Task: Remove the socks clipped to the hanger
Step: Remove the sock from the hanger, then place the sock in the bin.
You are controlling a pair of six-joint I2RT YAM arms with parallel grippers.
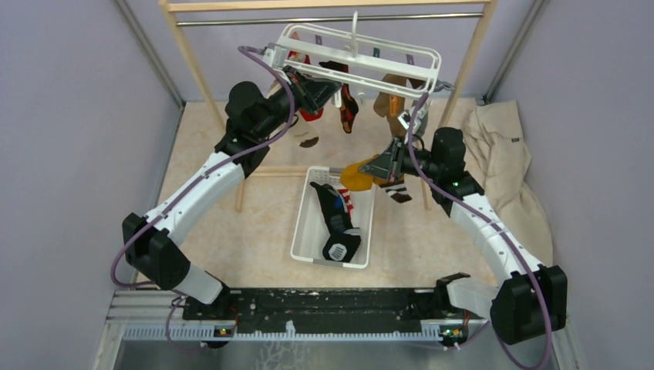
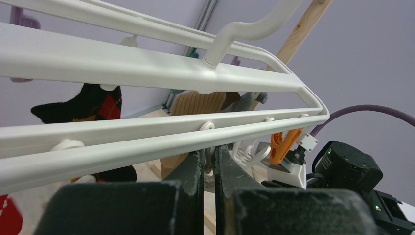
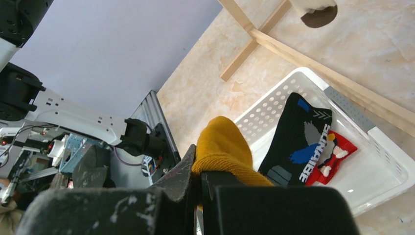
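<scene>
Over the white basket's rim (image 1: pixel 305 223), your right gripper (image 3: pixel 198 172) clamps a mustard sock (image 3: pixel 222 147). Two socks (image 3: pixel 298 137) lie inside. Several more hang clipped to the hanger (image 2: pixel 147 68), where your left gripper (image 2: pixel 209 155) is pinched together.

Only one piece of text could be read. White capitals were printed lengthwise on the black sock (image 3: pixel 299 142) laid in the white basket (image 3: pixel 391 156). They were read as "SUNRIBE", though the last letters were left uncertain.
</scene>
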